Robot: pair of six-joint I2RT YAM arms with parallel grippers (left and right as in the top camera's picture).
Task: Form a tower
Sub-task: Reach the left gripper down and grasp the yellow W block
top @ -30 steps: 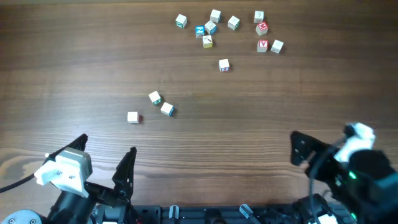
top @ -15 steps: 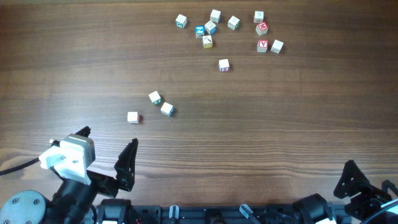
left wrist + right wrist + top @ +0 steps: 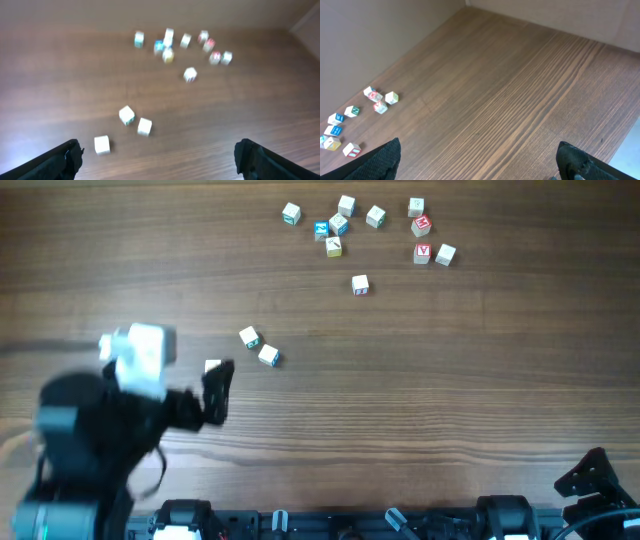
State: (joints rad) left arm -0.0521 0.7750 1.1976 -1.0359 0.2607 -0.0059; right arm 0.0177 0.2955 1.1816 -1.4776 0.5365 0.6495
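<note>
Toy cubes point(image 3: 375, 217) lie singly on the wooden table point(image 3: 450, 380), none seen resting on another: eleven are scattered toward the far edge and a trio point(image 3: 249, 337) sits nearer the left arm. They are whitish, several with teal or red faces and one with a yellowish top. Only the overhead view shows both arms at once. The left arm is a motion-blurred dark mass whose one visible finger point(image 3: 218, 385) overlaps the nearest cube point(image 3: 213, 367) of the trio. The right gripper point(image 3: 596, 476) is tucked at the near right corner, well apart from every cube. The blurred left wrist view shows what the overhead hides: that cube sits just beside the lower-left fingertip of the left gripper point(image 3: 157, 160) but apart from it, with the jaws spread wide and grasping nothing. The right wrist view shows only part of the far scatter, at its left border beside a grey wall point(image 3: 370, 40). The prints are sharper there, and the right gripper's jaws are likewise wide and released.
</note>
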